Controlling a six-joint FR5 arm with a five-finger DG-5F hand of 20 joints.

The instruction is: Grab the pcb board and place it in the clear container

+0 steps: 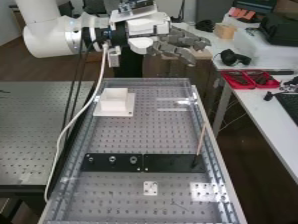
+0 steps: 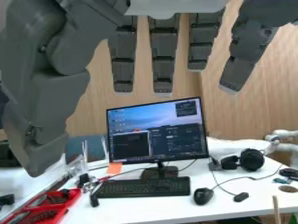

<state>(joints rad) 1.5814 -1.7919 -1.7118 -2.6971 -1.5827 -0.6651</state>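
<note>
Perforated metal bench top [image 1: 120,137], framed by rails, probably drilled so fixtures can bolt anywhere. Clock read on the high view's bench, 12 = far end.

Robot hand [image 1: 174,46]: beyond the bench's edge, about 12 to 1 o'clock, raised. Open wide, fingers [image 2: 164,55] nearly straight and spread, thumb well apart, holding nothing. Looks like a waiting pose, likely parked there so it doesn't block the work area. White cable [image 1: 102,74] hangs slack from the arm, running down past 9 o'clock; presumably slack to give the arm reach.

Clear container: faint see-through outline [image 1: 173,109] at 1 o'clock, best guess for the target. White square block on a flat base [image 1: 126,110] at 11, apparently a stand.

Black plates [image 1: 174,163] lie end to end across the middle; left one carries three round fittings, so probably a fixture. Thin wooden stick [image 1: 201,139] at 3 o'clock, leaning upright with its foot at the right plate, reason unclear.

Small pale dotted plate [image 1: 150,188] at 6, flat, apart from the fixture: likely the pcb board, can't confirm. Lying flat, it would need a careful edge pinch; fingertips could skid on the metal.

Further out, 2 o'clock: red trays [image 1: 250,79] on a side table, likely parts storage.
</note>
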